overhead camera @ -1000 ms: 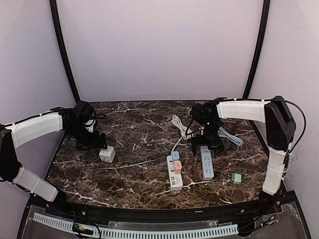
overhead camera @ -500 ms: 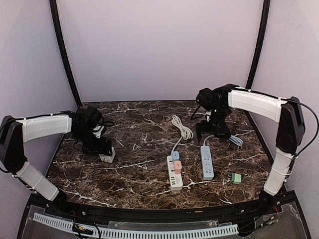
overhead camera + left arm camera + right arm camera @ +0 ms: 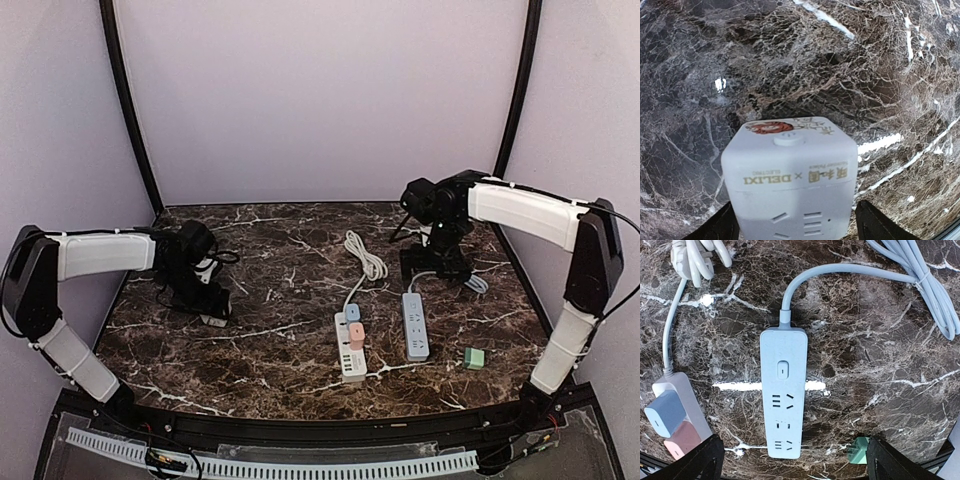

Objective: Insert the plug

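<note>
I am looking into a robot lab test booth. Plain lilac walls (image 3: 320,100) close three sides, with bent black poles (image 3: 122,100) at the back corners. Two white-and-black arms (image 3: 95,250) are mounted at the near edge of a dark marble-look tabletop (image 3: 290,260), and a perforated cable tray (image 3: 300,467) runs along the front.

From above and behind the arm bases we look down across the whole marble table (image 3: 290,350). Our left wrist camera faces down from very close over the white cube adapter (image 3: 790,185). Our right wrist camera hangs higher, looking straight down on the grey power strip (image 3: 784,390), which the top view shares.
</note>
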Robot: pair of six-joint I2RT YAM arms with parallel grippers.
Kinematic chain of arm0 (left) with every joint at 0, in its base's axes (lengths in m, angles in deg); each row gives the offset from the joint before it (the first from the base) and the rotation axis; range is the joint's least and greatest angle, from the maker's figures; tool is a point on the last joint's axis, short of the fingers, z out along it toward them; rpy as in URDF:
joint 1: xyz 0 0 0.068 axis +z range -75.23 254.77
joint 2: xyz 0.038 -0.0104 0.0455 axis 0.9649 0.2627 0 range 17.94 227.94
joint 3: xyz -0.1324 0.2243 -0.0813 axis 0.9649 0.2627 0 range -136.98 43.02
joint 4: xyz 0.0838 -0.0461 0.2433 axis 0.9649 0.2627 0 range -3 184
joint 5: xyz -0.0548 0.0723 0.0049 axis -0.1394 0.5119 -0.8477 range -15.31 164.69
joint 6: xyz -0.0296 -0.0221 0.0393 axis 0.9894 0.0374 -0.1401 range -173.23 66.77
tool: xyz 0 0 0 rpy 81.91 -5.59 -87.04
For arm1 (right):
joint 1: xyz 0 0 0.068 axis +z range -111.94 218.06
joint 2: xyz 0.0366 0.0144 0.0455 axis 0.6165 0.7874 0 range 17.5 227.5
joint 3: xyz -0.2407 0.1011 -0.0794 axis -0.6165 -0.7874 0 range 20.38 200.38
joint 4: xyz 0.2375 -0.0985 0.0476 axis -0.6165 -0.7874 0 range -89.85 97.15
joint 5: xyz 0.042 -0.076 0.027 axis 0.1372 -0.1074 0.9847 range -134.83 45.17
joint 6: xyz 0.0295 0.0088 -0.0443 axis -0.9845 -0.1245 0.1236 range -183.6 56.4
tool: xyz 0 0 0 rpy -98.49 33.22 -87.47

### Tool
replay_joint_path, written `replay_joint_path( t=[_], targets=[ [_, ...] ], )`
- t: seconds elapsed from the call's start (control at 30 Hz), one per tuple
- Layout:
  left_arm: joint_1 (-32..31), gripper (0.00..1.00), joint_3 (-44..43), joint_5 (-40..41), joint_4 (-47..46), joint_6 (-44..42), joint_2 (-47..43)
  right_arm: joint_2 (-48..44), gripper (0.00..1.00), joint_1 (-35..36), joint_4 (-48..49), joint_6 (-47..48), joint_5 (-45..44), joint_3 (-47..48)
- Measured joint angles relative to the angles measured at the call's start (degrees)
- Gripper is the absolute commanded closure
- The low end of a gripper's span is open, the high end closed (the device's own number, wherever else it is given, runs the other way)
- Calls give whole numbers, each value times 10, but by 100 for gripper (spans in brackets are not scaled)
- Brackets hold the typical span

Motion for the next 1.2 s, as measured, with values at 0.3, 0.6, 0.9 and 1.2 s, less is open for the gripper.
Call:
replay_joint_path(
  t=[0.3,0.6,0.9,1.2],
  targets=[
    [-38,20,37,55,-35,6,-8,-25,1,0,2,-2,0,-30],
    [-49,21,126,119,-116,15,-66,-34,1,0,2,-5,0,-39],
    [-50,23,170,119,-202,22,-94,-52,1,0,2,-11,0,-49],
    [-50,23,173,118,-236,23,-94,-59,1,0,3,-19,0,-62]
  ],
)
